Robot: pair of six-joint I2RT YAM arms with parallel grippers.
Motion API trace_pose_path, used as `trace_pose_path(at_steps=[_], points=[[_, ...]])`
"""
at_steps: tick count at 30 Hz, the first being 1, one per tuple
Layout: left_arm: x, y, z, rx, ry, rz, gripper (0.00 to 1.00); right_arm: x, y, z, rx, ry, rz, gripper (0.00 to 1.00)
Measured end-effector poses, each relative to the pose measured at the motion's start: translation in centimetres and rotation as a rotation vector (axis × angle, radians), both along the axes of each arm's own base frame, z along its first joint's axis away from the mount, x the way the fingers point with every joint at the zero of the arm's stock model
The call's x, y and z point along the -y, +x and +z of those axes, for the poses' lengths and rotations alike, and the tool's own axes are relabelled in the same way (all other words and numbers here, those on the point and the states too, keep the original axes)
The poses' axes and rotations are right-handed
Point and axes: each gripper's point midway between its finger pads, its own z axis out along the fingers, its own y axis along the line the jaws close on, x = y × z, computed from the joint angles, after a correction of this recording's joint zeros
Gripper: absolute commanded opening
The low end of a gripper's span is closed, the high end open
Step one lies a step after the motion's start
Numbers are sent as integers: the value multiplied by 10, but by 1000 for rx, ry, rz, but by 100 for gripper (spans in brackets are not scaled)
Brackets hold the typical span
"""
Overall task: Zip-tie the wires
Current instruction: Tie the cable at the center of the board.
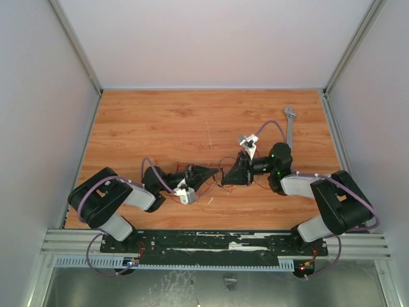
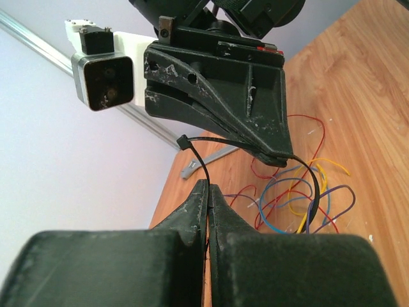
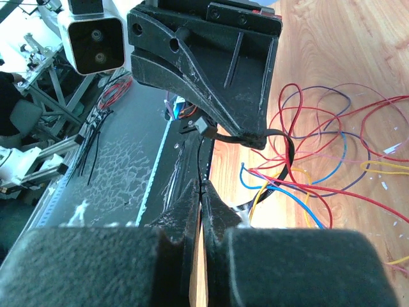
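The wires [image 1: 221, 181] lie as a loose tangle of thin red, blue, yellow and purple strands between my two grippers; they also show in the left wrist view [image 2: 300, 198] and the right wrist view [image 3: 332, 153]. The black zip tie [image 2: 198, 157] is looped around part of the tangle [image 3: 282, 173]. My left gripper [image 1: 206, 173] [image 2: 209, 187] is shut on the zip tie's thin strap. My right gripper [image 1: 232, 174] [image 3: 203, 187] is shut on the zip tie too, a little apart from the left one. Both hold it just above the table.
A silver adjustable wrench [image 1: 291, 125] lies at the back right near the wall, also seen in the left wrist view [image 2: 190, 170]. Spare black zip ties [image 3: 96, 137] lie on the dark rail at the near edge. White walls enclose the wooden table [image 1: 160, 121].
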Motion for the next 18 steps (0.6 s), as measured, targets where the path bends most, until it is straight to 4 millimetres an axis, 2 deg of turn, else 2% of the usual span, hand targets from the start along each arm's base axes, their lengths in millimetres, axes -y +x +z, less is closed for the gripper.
trace_pose_path(at_steps=[18], points=[[0,0,3,47,-1,13,0,0,3,5,-94,-7,-50,0]])
